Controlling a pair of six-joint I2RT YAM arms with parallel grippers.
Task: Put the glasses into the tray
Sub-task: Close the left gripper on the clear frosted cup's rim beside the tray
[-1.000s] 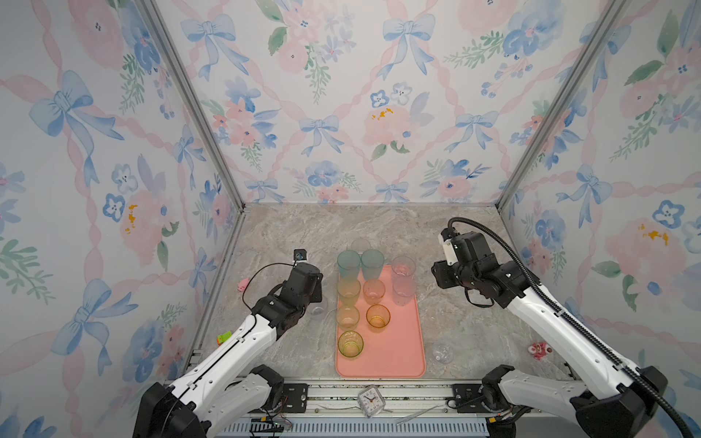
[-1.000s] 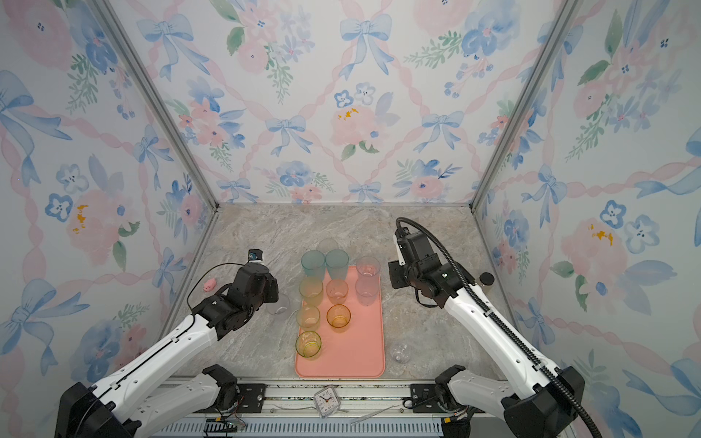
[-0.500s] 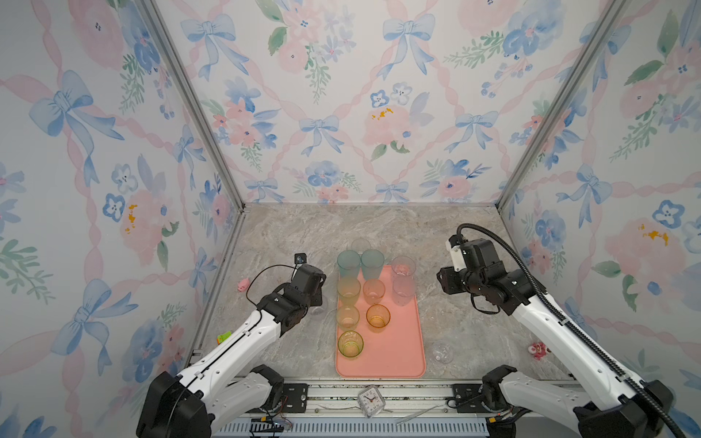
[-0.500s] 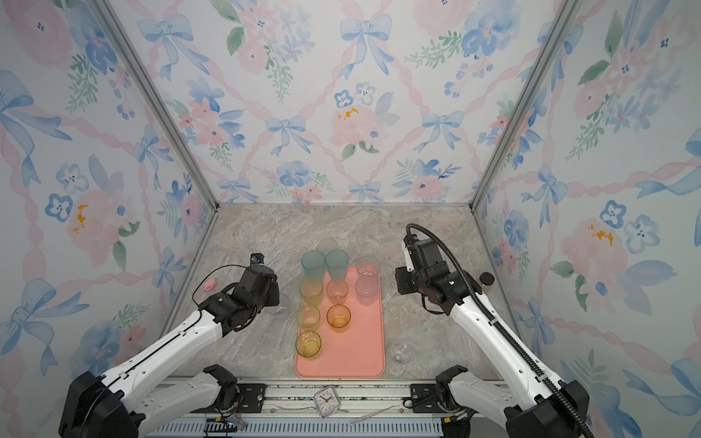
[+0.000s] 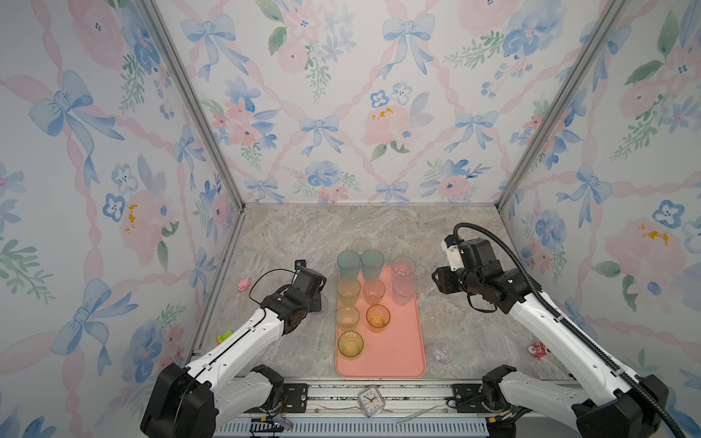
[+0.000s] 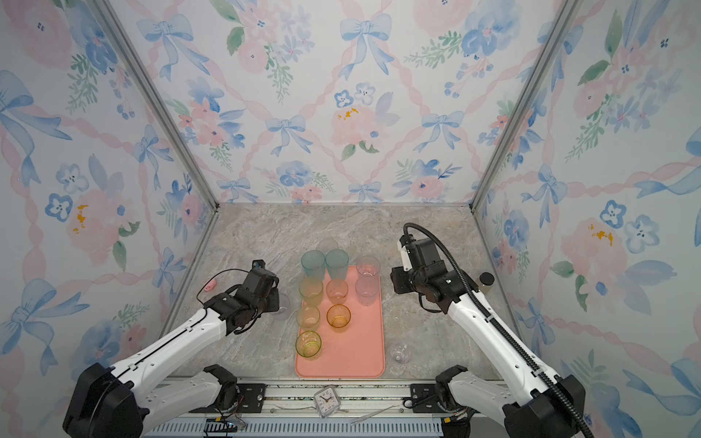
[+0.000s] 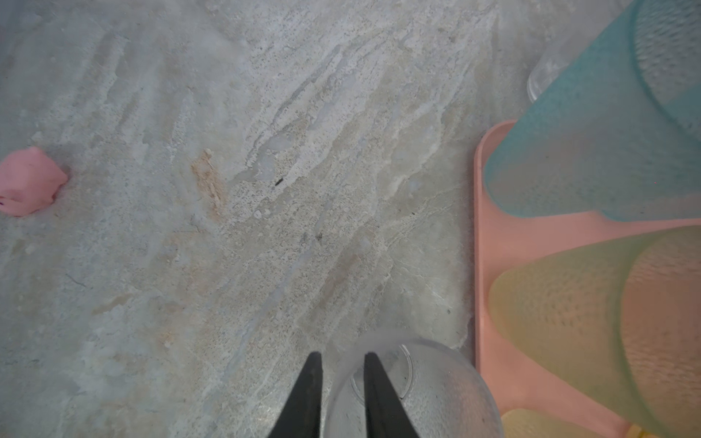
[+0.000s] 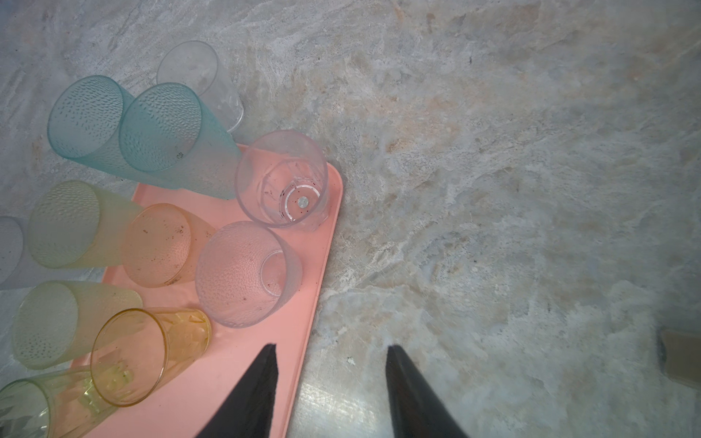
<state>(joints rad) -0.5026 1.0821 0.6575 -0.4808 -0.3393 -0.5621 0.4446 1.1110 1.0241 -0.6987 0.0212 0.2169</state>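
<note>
The salmon-pink tray (image 5: 402, 352) holds several glasses: two teal (image 5: 348, 261), yellow-green (image 5: 349, 290), peach (image 5: 373, 291), orange (image 5: 378, 315) and clear (image 5: 403, 265). A clear frosted glass (image 7: 436, 386) stands on the table just left of the tray. My left gripper (image 7: 342, 358) straddles its wall, one finger inside and one outside. The gap is narrow, and contact is unclear. My right gripper (image 8: 330, 350) is open and empty over the tray's right rim (image 8: 318, 288). One clear glass (image 5: 360, 244) stands behind the tray. A small rounded glass (image 5: 442, 352) sits right of it.
A small clock (image 5: 371, 401) lies on the front rail. A pink toy (image 5: 243, 284) sits near the left wall and a red one (image 5: 538, 349) near the right wall. A dark-capped bottle (image 6: 486, 279) stands behind my right arm.
Both arms have shifted only slightly. My left gripper stays at the clear frosted glass beside the tray. My right gripper has sunk a little by the tray's right edge.
</note>
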